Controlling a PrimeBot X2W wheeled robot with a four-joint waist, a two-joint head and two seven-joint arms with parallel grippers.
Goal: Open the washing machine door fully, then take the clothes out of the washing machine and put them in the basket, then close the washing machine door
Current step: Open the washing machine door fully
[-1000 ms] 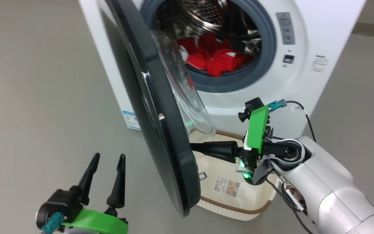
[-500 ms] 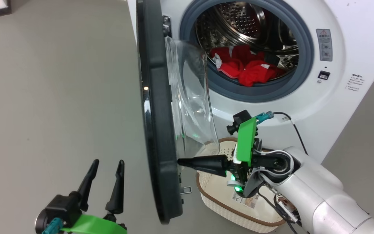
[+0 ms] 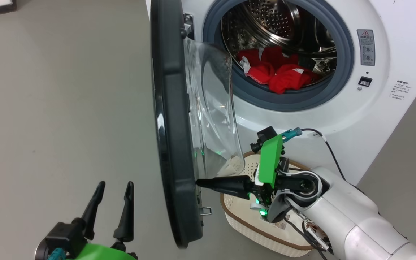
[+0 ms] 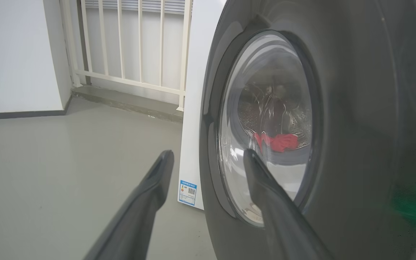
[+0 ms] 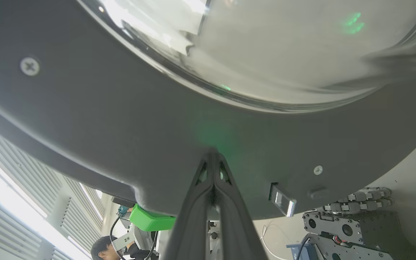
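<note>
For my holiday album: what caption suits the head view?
Shut jaws of the right arm press the inner face of the washing machine door; red clothes lie in the drum, basket below.

Red warning triangle on grey label [image 3: 368, 47], right edge of washing machine [image 3: 338, 115] front; small print unreadable. On cable tag [image 5: 128, 239]: "2".

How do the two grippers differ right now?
The left gripper is open; the right gripper is shut. The left hangs free on the outer side of the washing machine door; the right's tips touch the door's inner rim. The left points up the head view, the right sideways. Both are dark and two-fingered.
</note>
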